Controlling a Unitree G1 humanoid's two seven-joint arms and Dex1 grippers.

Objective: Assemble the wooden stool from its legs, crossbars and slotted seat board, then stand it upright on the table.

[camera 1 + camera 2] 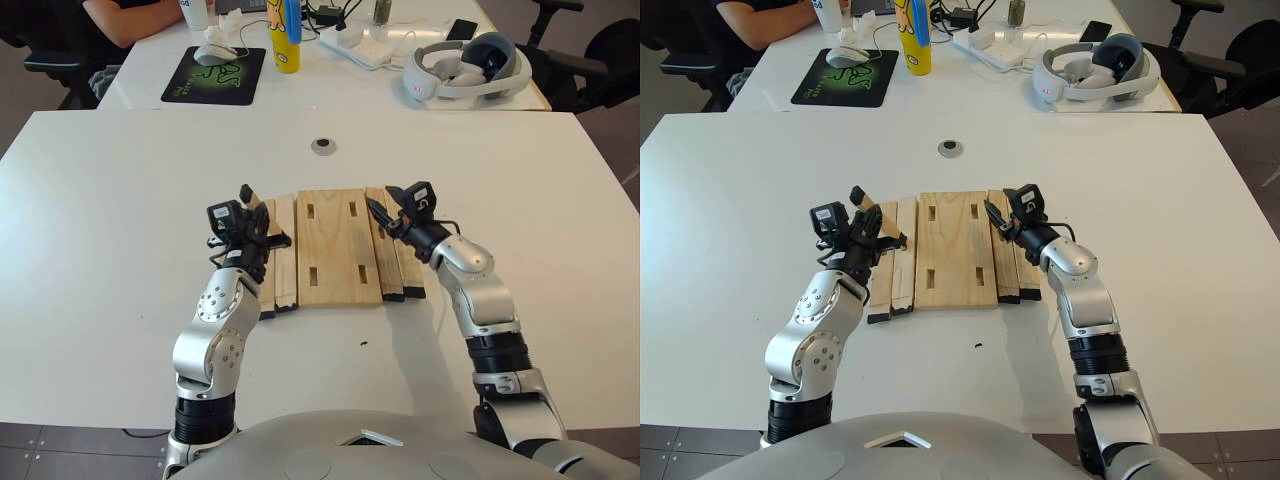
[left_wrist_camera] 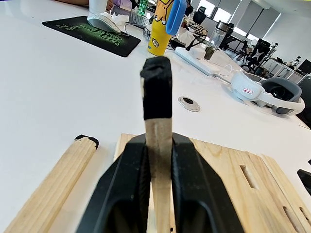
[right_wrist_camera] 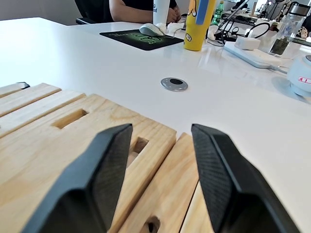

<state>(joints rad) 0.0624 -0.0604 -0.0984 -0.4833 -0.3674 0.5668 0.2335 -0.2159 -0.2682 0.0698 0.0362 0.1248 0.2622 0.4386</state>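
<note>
The slotted seat board (image 1: 338, 246) lies flat in the middle of the table. My left gripper (image 1: 262, 236) is at its left edge, shut on a wooden crossbar (image 2: 156, 126) whose black-capped end (image 1: 245, 192) tilts up off the table. Two legs (image 1: 283, 255) lie flat beside the board under that hand. At the board's right edge my right gripper (image 1: 380, 215) hovers open, low over the slotted wooden pieces (image 1: 392, 262) lying there. Nothing sits between its fingers (image 3: 99, 179), which straddle the seam between the board (image 3: 48, 141) and the nearest piece (image 3: 167, 191).
A round cable grommet (image 1: 323, 147) sits in the table behind the board. On a second table farther back are a mouse pad (image 1: 214, 75), a yellow bottle (image 1: 285, 35), a power strip (image 1: 355, 45) and a headset (image 1: 465, 68).
</note>
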